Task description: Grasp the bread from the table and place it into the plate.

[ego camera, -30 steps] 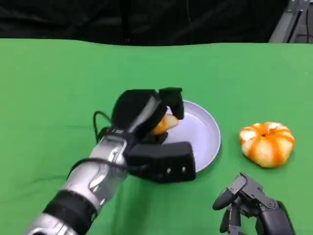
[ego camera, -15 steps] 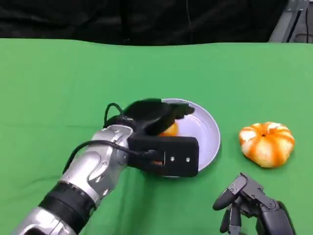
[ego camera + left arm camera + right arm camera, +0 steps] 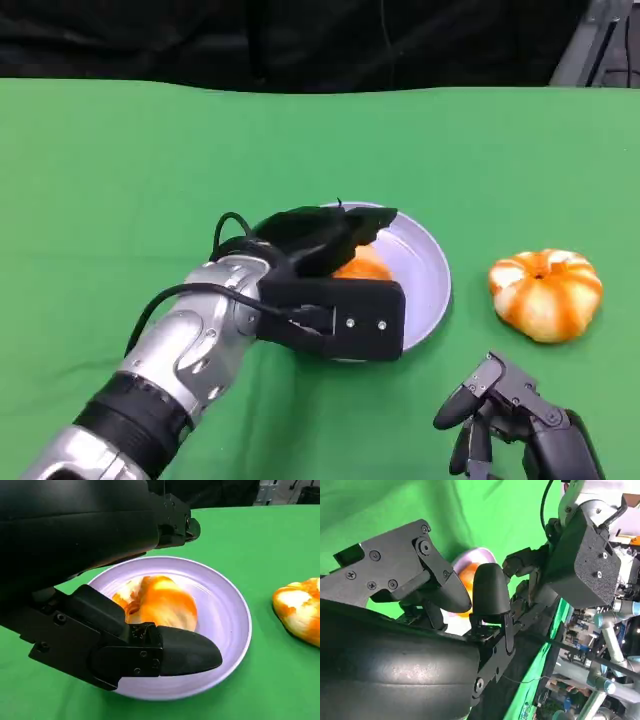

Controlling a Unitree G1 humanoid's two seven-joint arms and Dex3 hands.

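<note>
Fingers [image 3: 185, 652] of my left hand [image 3: 320, 270] look spread and released, I judge; the bread [image 3: 160, 602] lies between them, resting in the plate [image 3: 225, 630]. My right hand [image 3: 520, 425] sits well apart, holding nothing.
</note>
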